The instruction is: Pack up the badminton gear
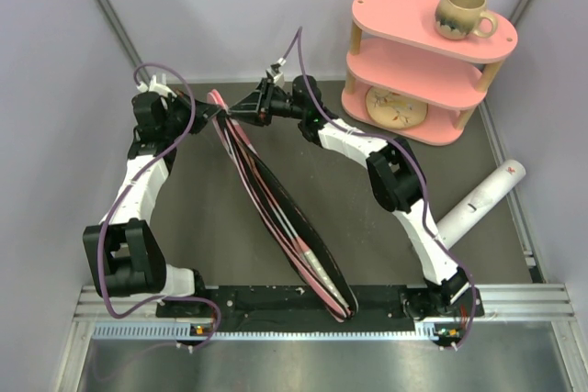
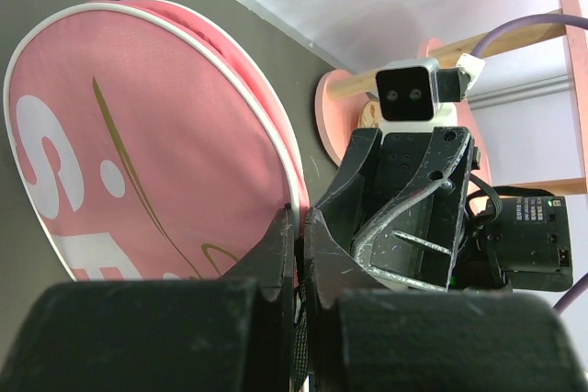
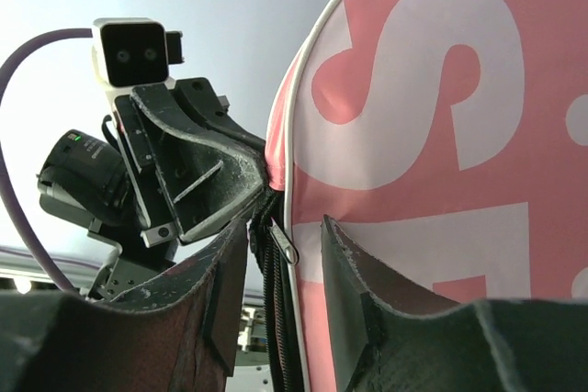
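While both hands are meeting at one end of the bag, stage: closing-up appears to be under way and is not finished.
Left hand (image 2: 300, 236): clamping flat on the piped rim of the bag (image 2: 138, 135), jaws fully together on it; judged to be steadying the bag so that it is standing on edge.
Right hand (image 3: 283, 227): facing the left hand and sitting just beside it; jaws are standing part-way apart, straddling the zip line and pinching nothing that can be confirmed.
Zip pull (image 3: 284, 247): hanging between the right hand's fingers (image 3: 344, 282), apparently touching neither.
Bag position: resting edge-down on the bench (image 1: 211, 227), running from the hands back toward the arm bases, mouth facing up and gaping along its length.
Likely rackets (image 1: 315, 266): pink and white lengths are showing in the mouth, toward the end far from the hands.
Tube (image 1: 482, 197): lying on the bench well apart from both hands, out beyond the right arm; not yet packed.
Next move, judged: the right hand is needing a firm pinch on the zip pull while the left is giving counter-hold.
Risk: the bag is leaning on one clamp only and may be tipping if that is released.
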